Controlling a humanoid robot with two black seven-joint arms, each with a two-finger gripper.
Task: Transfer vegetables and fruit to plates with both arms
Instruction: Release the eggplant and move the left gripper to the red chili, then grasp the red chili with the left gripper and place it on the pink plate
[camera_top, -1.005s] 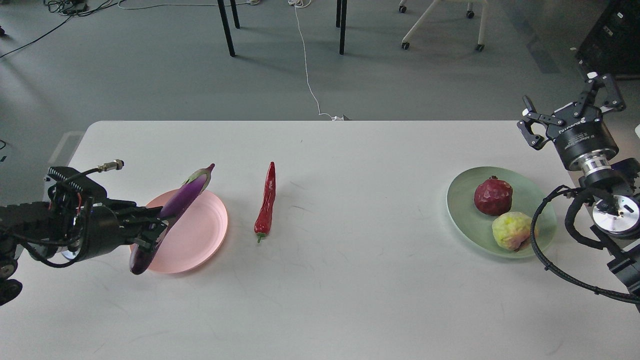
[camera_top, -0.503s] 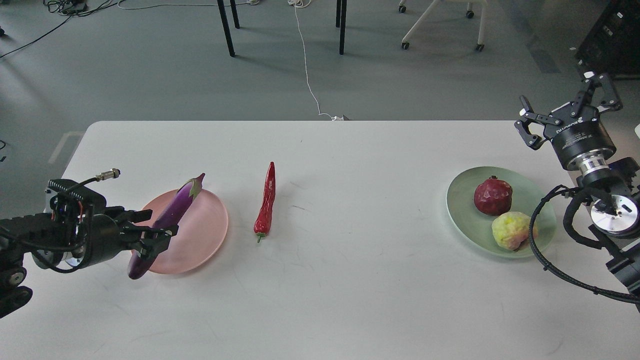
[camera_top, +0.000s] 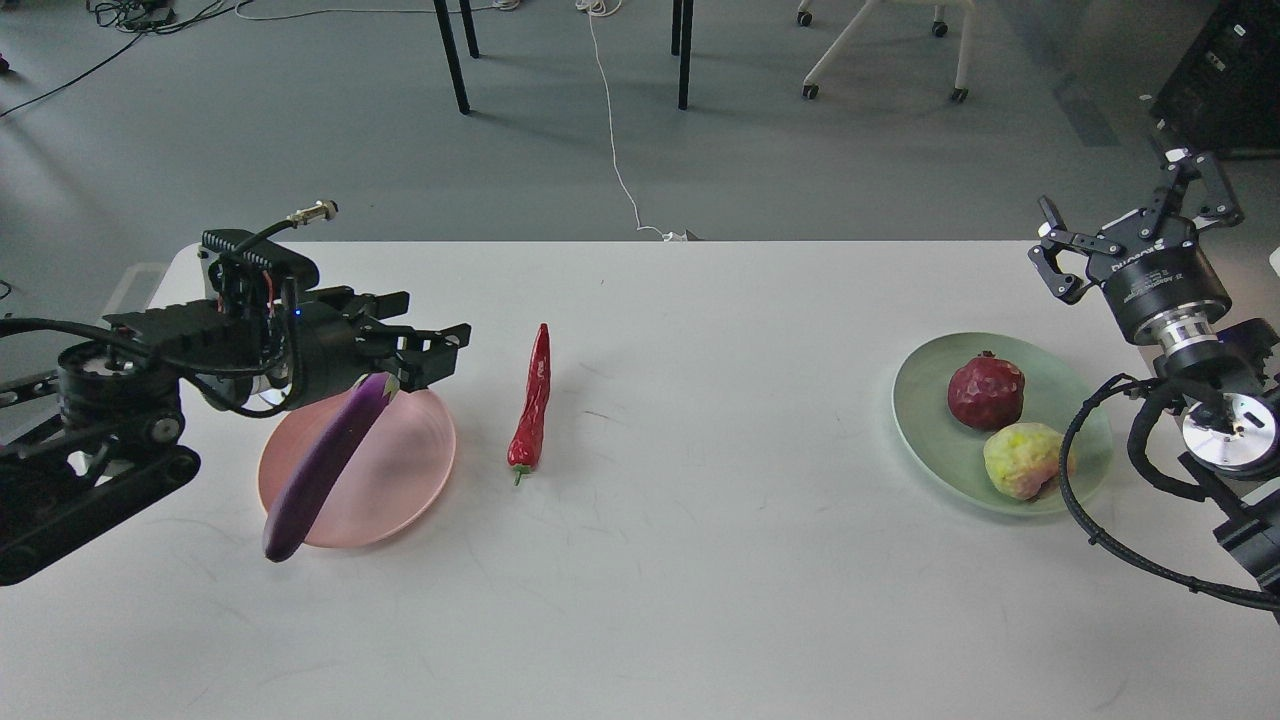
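Head view: we looked down on a white matte surface (camera_top: 700, 580) carrying everything in play.
Left end effector (camera_top: 440, 348): our black two-finger claw hung with its fingers parted and nothing between them, just above the cap end of the long glossy purple eggplant (camera_top: 322, 465).
Eggplant: it lay diagonally across the pale pink ridged round plate (camera_top: 405, 470), its blunt end overhanging the plate's near-left rim.
Key relation: the slim wrinkled red chili pepper (camera_top: 532, 405) lay on the bare surface just right of the pink plate and right of our left end effector. Its long axis ran roughly away from us, green stem at the near end. Our left arm was by far the nearer one.
Next grasp, as we judged it: closing across the chili's narrow width, with fingers set crosswise to that axis.
Right end effector (camera_top: 1130, 235): its fingers were spread wide and empty, raised beyond the pale mint green ridged plate (camera_top: 925, 415).
Fruit: the dark red faceted pomegranate (camera_top: 986, 391) and the bumpy yellow-green fruit with pinkish patches (camera_top: 1022, 460) both sat on the green plate, close together.
Textures: the eggplant's skin looked slick and the chili thin and creased.
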